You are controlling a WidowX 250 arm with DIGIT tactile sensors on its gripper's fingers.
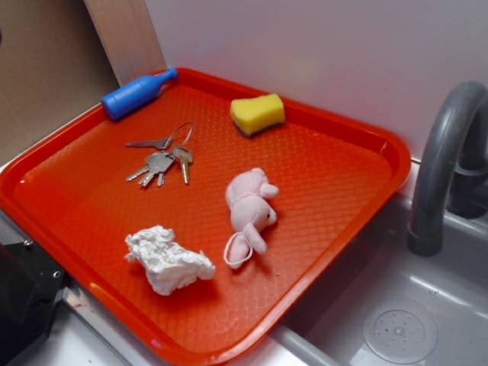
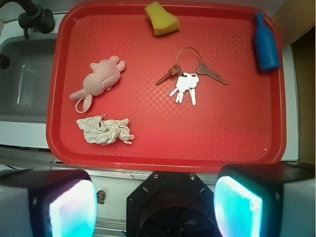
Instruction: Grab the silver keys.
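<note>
Silver metal keys: fanned on a thin wire ring, mid-tray, lying free.
Orange plastic tray: carries everything.
Neighbours: yellow sponge, blue bottle, pink plush toy, crumpled white paper.
Fingers: spread wide, empty, above the tray's near edge.

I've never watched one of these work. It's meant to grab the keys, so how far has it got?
Barely started. Done: nothing yet; the silver keys lie untouched on the red tray, between the blue bottle and the pink plush toy. In hand: the tool is open and empty, high above the tray. Left: descend, close on the keys, lift.
</note>
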